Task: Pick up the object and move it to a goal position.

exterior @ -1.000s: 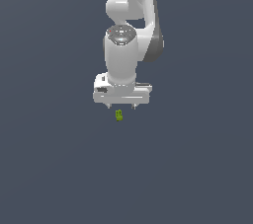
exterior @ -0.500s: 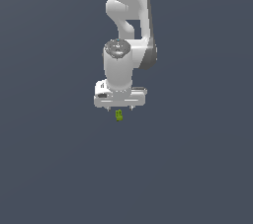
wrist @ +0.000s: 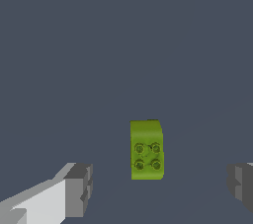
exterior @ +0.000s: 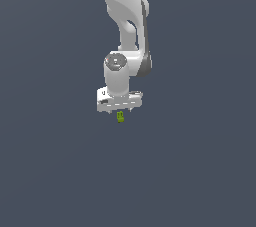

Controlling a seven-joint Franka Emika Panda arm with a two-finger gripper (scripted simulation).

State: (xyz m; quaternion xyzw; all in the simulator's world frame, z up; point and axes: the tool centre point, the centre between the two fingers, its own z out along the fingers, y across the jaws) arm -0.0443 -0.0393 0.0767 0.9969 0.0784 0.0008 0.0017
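Arm has dropped lower since 1 s ago, gripper (exterior: 120,112) spread wide with 2 fingers (wrist: 79,188) straddling the green brick (wrist: 146,150) on the grey floor (exterior: 55,171), studs up, apparently lined up for a pinch.

One lime-green brick (wrist: 146,150); one pincer (wrist: 160,188); one arm (exterior: 125,26).
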